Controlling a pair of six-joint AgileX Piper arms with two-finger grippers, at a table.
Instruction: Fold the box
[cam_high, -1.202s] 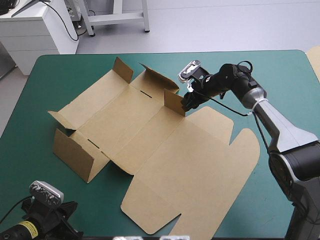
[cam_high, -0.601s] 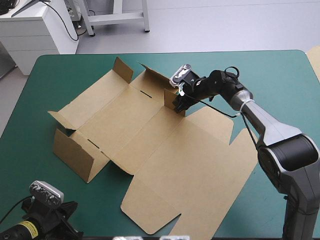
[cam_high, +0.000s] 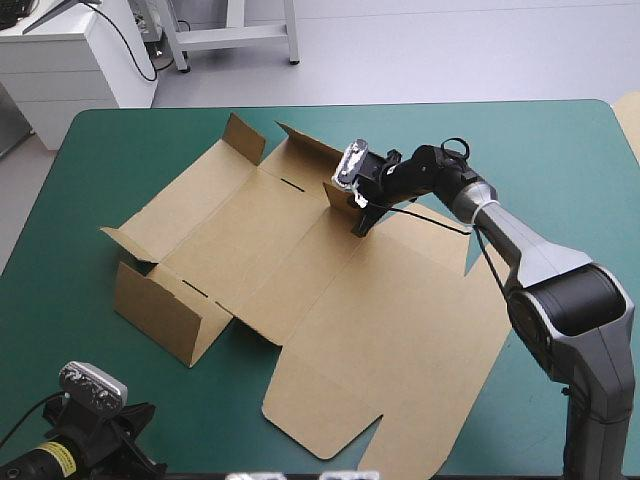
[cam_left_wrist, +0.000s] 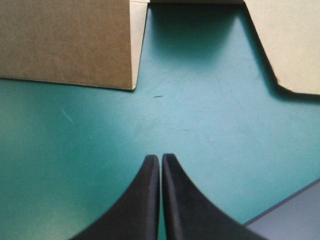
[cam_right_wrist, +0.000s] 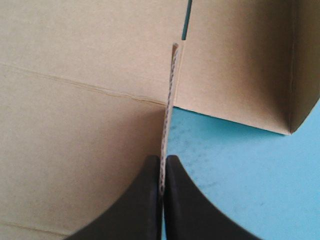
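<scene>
One flap of the brown box sits clamped in the right pincer; left pincer pressed together.

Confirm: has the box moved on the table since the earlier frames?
Yes. The box has pivoted: its near end swung toward the right edge of the table, its far flaps barely moved, with the right gripper pinching a raised flap.

The left end effector points across the bare teal-green counter, its black fingers pressed together into one point. Ahead of it lies the brown box, with a raised wall ahead to its left and a flat flap ahead to its right. Bare cover shows between them.
</scene>
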